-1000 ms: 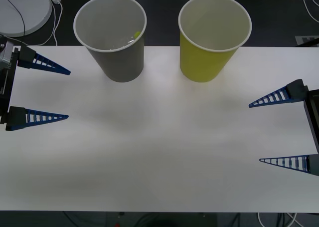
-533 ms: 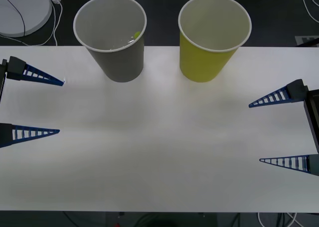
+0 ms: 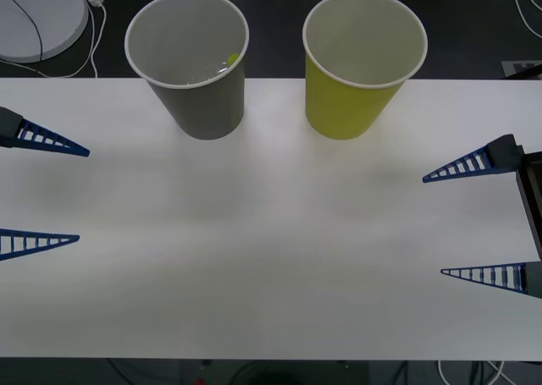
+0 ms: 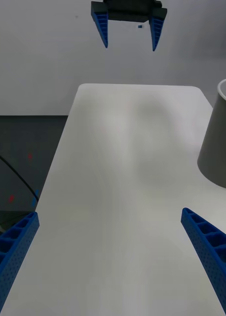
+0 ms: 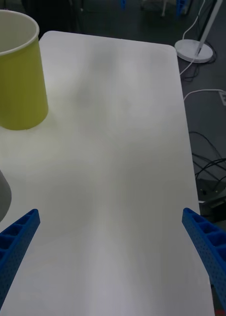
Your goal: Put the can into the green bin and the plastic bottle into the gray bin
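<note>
My left pincer [image 3: 41, 195] sits at the left edge of the front view, its two blue ribbed fingers spread wide apart and gripping nothing, hovering over the white table [image 3: 271, 250]. My right pincer [image 3: 474, 220] is at the right edge of that view, fingers likewise wide apart and empty, one tip near mid-height and the other lower down. Between them the table lies bare.

Outward from there, toward the top of the front view, the gray bin [image 3: 188, 63] stands upright at upper left of centre on the table's far edge. Inside it, against the wall on its right side, I can see the lime-green cap of the plastic bottle [image 3: 231, 60] with a clear, glinting body beside it (the body is hard to make out). Just to its right, apart from it, the green bin [image 3: 362, 63] stands upright too; its pale inside shows no contents I can make out.
</note>
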Robot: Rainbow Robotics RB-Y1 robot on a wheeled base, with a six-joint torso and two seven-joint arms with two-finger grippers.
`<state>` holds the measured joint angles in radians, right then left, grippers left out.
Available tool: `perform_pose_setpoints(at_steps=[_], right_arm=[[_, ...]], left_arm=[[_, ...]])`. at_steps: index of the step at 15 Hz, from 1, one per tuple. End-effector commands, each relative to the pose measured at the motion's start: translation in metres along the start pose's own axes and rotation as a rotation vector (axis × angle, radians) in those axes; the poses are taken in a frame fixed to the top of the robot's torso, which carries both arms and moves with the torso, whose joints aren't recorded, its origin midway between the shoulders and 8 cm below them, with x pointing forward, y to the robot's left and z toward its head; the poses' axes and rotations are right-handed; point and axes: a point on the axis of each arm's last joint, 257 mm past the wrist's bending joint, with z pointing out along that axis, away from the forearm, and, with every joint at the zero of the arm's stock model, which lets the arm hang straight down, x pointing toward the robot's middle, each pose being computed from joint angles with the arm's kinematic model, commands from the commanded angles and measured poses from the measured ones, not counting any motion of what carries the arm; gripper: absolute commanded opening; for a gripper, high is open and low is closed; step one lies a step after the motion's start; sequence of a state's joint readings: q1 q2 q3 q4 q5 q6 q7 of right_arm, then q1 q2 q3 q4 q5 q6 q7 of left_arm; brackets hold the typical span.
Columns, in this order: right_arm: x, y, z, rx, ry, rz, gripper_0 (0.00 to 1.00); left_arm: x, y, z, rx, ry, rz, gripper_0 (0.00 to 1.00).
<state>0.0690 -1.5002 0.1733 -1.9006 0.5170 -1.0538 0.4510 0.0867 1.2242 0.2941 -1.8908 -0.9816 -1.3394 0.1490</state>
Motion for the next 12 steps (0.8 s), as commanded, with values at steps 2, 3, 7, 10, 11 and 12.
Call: perform_pose_setpoints(at_steps=[2, 3, 7, 10, 11, 12], right_arm=[[0.0, 0.0, 0.0, 0.0, 0.0, 0.0, 1.0], [0.0, 0.0, 0.0, 0.0, 0.0, 0.0, 1.0], [0.0, 0.0, 0.0, 0.0, 0.0, 0.0, 1.0], [0.0, 0.0, 0.0, 0.0, 0.0, 0.0, 1.0], [0.0, 0.0, 0.0, 0.0, 0.0, 0.0, 1.0], [0.0, 0.0, 0.0, 0.0, 0.0, 0.0, 1.0]], left_arm=[[0.0023, -0.0036, -0.0115, 0.016, -0.021, -0.02, 1.0], [0.0023, -0.0035, -0.0139, 0.017, -0.022, -0.016, 1.0], [0.0039, -0.0037, -0.0148, 0.018, -0.021, -0.012, 1.0], [0.0038, -0.0033, -0.0148, 0.016, -0.022, -0.007, 1.0], [0.0038, -0.0033, -0.0148, 0.016, -0.022, -0.007, 1.0], [0.0038, -0.0033, -0.0148, 0.016, -0.022, -0.007, 1.0]])
